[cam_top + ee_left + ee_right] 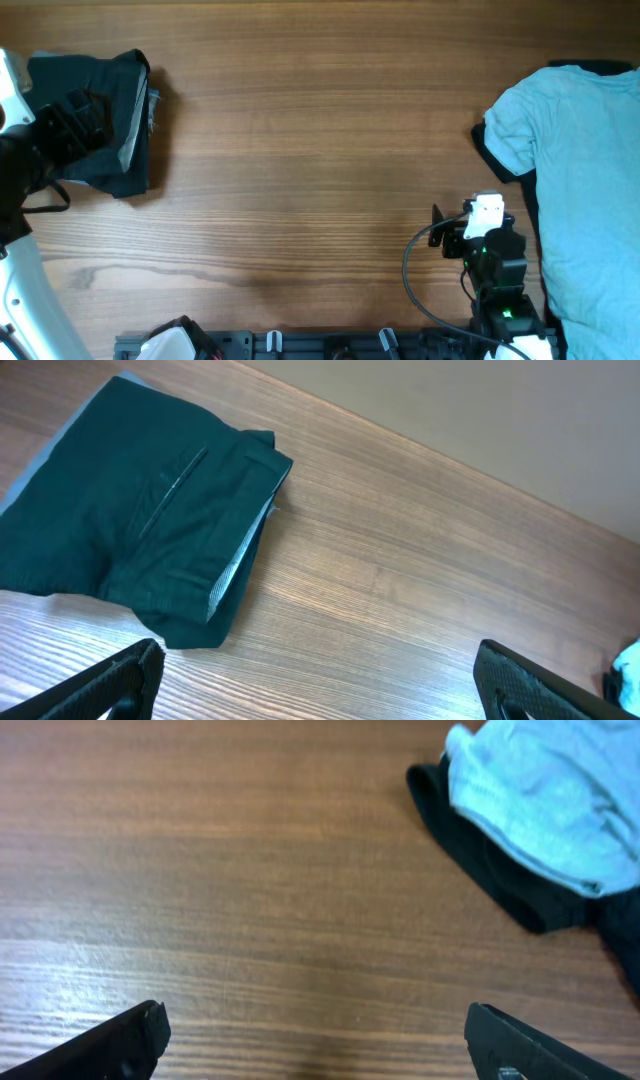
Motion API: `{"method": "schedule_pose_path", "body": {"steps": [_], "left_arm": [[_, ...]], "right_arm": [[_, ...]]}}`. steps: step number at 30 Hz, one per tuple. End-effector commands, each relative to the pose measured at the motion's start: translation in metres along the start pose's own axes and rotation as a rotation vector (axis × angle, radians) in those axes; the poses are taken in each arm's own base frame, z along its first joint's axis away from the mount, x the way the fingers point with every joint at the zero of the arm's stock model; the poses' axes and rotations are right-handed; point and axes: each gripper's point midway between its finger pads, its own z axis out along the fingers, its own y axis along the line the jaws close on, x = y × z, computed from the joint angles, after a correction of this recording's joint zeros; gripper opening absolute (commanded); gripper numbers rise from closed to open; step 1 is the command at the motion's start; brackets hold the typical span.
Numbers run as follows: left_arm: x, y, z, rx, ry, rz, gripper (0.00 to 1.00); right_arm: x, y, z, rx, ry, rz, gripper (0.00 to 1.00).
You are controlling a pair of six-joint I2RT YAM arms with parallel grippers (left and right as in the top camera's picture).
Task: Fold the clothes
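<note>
The dark pants [130, 520] look folded — next the right claw [320, 1045], wide and empty like the left claw [320, 695], should reach the blue shirt [585, 170].

Blue shirt [585, 190]: runs off the overhead view at 3 o'clock, so its far side is unseen.
Dark garment [500, 880]: mostly buried under the blue shirt; only a rim shows along the shirt's edge, and its kind cannot be told.
Folded trousers [120, 120]: the 9 o'clock part is covered by the left arm [50, 140] in the overhead view.
Left hand [315, 680]: fingers [120, 680] clipped at 6 o'clock of its wrist view; only the tips show.
Right hand [315, 1035]: fingers [110, 1040] likewise clipped at 6 o'clock.
Dark frame [300, 345]: cut off at 6 o'clock of the overhead view.
White object [175, 338]: beside the frame, too clipped to identify.
</note>
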Motion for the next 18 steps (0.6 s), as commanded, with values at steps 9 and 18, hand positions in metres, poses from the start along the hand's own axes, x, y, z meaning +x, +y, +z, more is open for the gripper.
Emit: {"method": "schedule_pose_path", "body": {"steps": [9, 18], "left_arm": [[0.001, 0.003, 0.004, -0.01, 0.011, 0.016, 1.0], [0.0, 0.007, 0.004, -0.032, 0.01, 0.017, 1.0]], "right_arm": [[-0.063, 0.001, -0.027, -0.007, -0.294, -0.008, 1.0], [-0.112, -0.031, -0.07, 0.116, -0.568, 0.033, 1.0]]}}
